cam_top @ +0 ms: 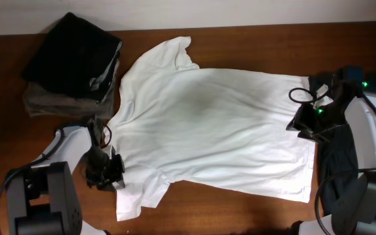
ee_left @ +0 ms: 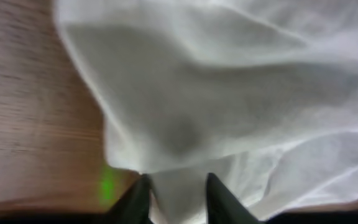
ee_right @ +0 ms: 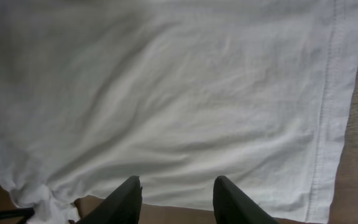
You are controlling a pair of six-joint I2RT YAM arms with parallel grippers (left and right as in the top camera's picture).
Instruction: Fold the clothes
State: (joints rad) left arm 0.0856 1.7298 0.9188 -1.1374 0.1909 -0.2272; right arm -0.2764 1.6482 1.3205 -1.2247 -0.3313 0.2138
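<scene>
Garment under work, overhead view: the white short-sleeved shirt (cam_top: 214,130) lies spread on the tabletop (cam_top: 253,212), with its neck end toward the left tool (cam_top: 113,173) and its hem toward the right tool (cam_top: 303,127). The left tool sits at the shirt's edge where the nearer sleeve (cam_top: 136,196) joins the body. The right tool sits over the hem edge at the far end. A stack of dark folded garments (cam_top: 74,59) stands beyond the left tool, just beside the neck end. No fold is made yet, by my judgement.

Left wrist view: white fabric runs down between the two fingers (ee_left: 138,199) and rises ahead of them in a soft, blurred hump. Bare tabletop shows to one side. A gap remains between the fingers, and I cannot tell whether the cloth is pinched or merely lying between them.
- Risk: the fabric is thin. A shallow bite could slip out on lifting, or take only the upper layer and leave the lower layer behind on the tabletop.

Right wrist view: the fingers (ee_right: 126,199) stand apart above flat fabric, with nothing pinched between them. The stitched hem (ee_right: 331,93) runs off to one side, and the shirt's long edge passes just behind the fingertips.
- Risk: with this end unheld, a pull from the left tool would drag the whole shirt, wrinkle it and skew the fold line.
- Risk: a sleeve swung wide could brush the dark stack and disturb it.
</scene>
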